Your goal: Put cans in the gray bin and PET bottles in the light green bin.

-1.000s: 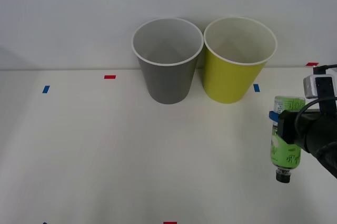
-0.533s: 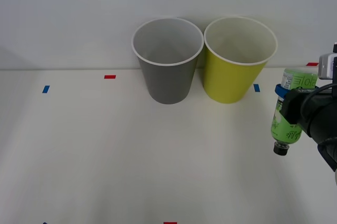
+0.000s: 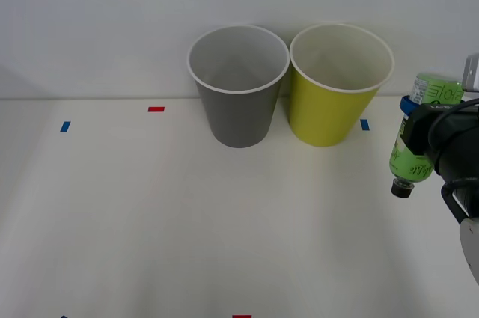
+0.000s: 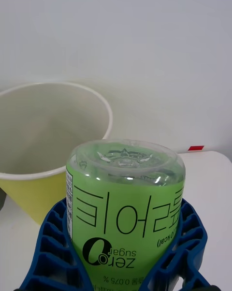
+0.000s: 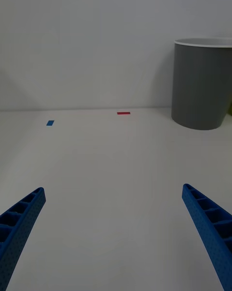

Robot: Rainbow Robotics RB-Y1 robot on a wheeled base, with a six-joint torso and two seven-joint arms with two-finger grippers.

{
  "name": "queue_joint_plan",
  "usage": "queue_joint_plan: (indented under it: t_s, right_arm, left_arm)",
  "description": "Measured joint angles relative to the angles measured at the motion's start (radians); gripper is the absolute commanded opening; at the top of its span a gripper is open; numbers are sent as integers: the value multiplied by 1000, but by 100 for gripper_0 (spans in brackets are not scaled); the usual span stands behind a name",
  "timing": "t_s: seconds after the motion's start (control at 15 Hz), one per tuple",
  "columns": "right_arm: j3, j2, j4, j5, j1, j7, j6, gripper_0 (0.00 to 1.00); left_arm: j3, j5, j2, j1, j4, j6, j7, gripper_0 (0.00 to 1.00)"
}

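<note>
Jaws of left gripper (image 5: 116, 238): spread apart, empty, well above the counter (image 3: 135, 213), left of the gray bin (image 3: 238, 84). Gray bin: upright, touching or just beside the light green bin (image 3: 340, 82) on its right. Right gripper (image 3: 416, 132): jaws clamped on the PET bottle (image 3: 420, 129), cap down, lifted right of the gray bin, beyond the green bin. Step in hand, judged: carrying bottle to green bin. Next calls for moving above its rim, then releasing.

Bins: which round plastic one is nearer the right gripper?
The yellow-green plastic bin; the gray plastic bin stands farther from the right gripper holding the green-labelled PET bottle.
</note>
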Motion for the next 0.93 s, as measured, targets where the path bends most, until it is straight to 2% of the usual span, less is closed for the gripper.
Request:
queue_joint_plan:
  t_s: [0.33, 0.93]
  right_arm:
    - [1, 51, 0, 39, -108, 30, 35, 0]
    - [-46, 97, 0, 26, -311, 104, 11, 0]
  left_arm:
    - [0, 0, 0, 0, 0, 0, 0, 97]
    - [0, 0, 0, 0, 0, 0, 0, 97]
